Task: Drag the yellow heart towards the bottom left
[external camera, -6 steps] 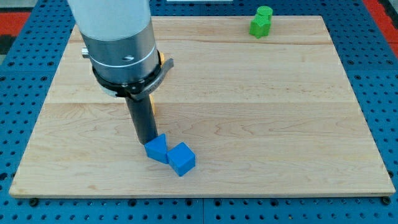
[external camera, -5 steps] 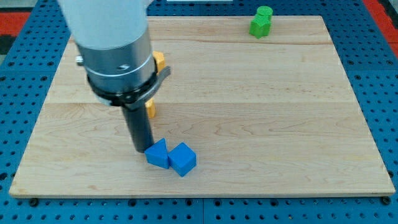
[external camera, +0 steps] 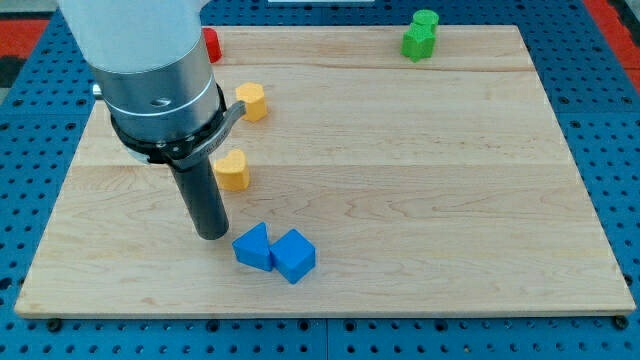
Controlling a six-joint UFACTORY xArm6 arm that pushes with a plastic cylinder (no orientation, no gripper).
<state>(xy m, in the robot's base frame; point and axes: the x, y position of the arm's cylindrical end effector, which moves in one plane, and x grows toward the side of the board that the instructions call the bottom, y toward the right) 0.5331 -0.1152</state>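
Resting below yellow heart point(external camera: 232, 170), my tip point(external camera: 211, 234) (seemingly apart), beside blue blocks point(external camera: 274, 252).

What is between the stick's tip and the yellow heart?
Nothing: the camera view shows only bare wood between my tip and the yellow heart, up and right of it.

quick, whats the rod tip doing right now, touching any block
My tip: no fingers, holds nothing; it sits on the wooden board, just to the view's left of the blue blocks, below the yellow heart, touching neither.
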